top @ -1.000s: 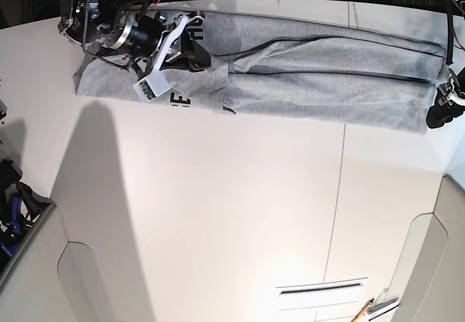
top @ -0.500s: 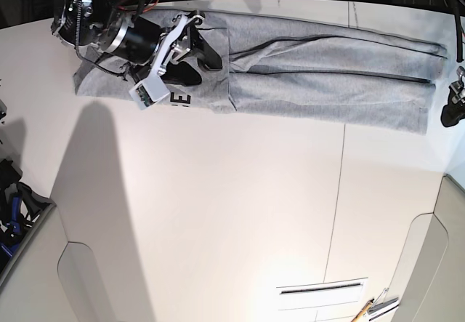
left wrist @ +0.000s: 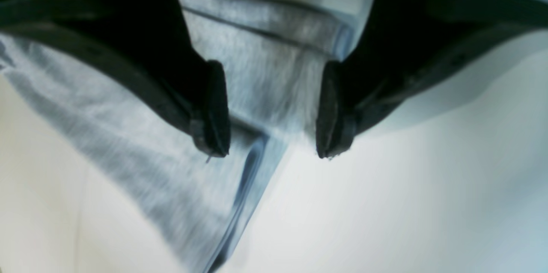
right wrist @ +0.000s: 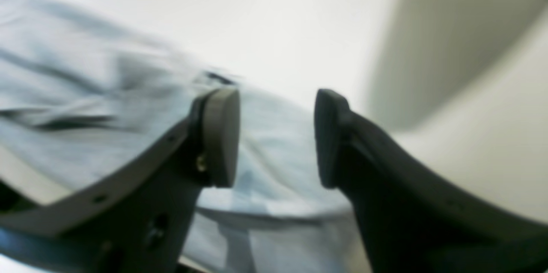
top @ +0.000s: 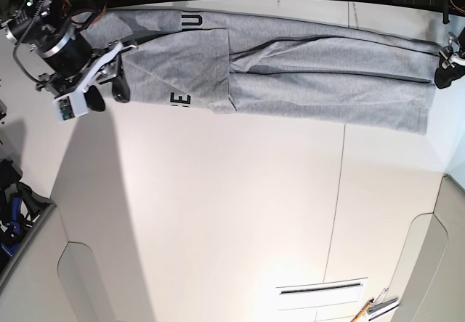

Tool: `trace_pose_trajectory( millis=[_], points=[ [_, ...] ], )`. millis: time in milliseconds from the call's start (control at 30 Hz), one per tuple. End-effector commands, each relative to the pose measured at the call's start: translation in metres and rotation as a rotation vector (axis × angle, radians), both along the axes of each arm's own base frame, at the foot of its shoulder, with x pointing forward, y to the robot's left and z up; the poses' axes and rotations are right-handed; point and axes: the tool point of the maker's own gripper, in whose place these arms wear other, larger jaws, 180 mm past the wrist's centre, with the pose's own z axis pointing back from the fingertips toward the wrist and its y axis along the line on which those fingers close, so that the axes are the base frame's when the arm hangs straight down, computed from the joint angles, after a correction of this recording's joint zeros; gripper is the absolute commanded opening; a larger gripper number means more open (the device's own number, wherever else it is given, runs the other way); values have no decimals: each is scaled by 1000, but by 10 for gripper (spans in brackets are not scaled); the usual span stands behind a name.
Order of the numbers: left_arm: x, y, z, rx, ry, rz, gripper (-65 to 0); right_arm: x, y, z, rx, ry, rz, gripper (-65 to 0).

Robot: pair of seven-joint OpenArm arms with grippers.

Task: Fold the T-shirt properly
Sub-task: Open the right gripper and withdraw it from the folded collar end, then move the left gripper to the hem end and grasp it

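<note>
Since half a second ago the right gripper (top: 109,93) has pulled off the T-shirt (top: 305,82) toward 9 o'clock, uncovering its lettered end. Folded into a long grey band, the shirt lies along the worktop (top: 232,213) at 12 o'clock. Both grippers stand parted, holding nothing: the right gripper (right wrist: 276,136) hangs above the cloth's end, and the left gripper (left wrist: 272,110) hovers over the opposite end at 2 o'clock.
</note>
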Motion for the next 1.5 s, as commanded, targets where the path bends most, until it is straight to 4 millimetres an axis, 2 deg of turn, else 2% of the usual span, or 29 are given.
trace_pose_trajectory(
  millis=[0,133,267,433,567,667,800,967,1233,1467],
  points=[
    [11,9,17,31,-60,-6,-293,5,-9,13,-3,-54,-15,-368],
    [16,10,7,8,-60,16,-293,5,-41,23,-17,-81,-92,-368],
    [22,13,1,-15,-62,39,-293,4,-56,29,4,-101,-141,-368],
    [26,14,2,-22,-73,46,-293,3,-60,21,24,-80,-154,-368],
    [29,23,9,14,-89,50,-293,3,-62,11,41,-57,-167,-368],
    [24,32,6,95,-48,40,-293,5,-64,4,66,-42,-176,-368],
    [19,32,0,108,-14,30,-293,11,-60,2,125,-48,-176,-368],
    [22,21,-3,55,-18,20,-293,12,-60,2,134,-49,-177,-368],
    [32,-23,-29,14,48,-118,-293,12,-60,2,133,-46,-176,-368],
    [29,-19,-28,14,53,-110,-298,12,-60,2,133,-46,-176,-368]
  ],
)
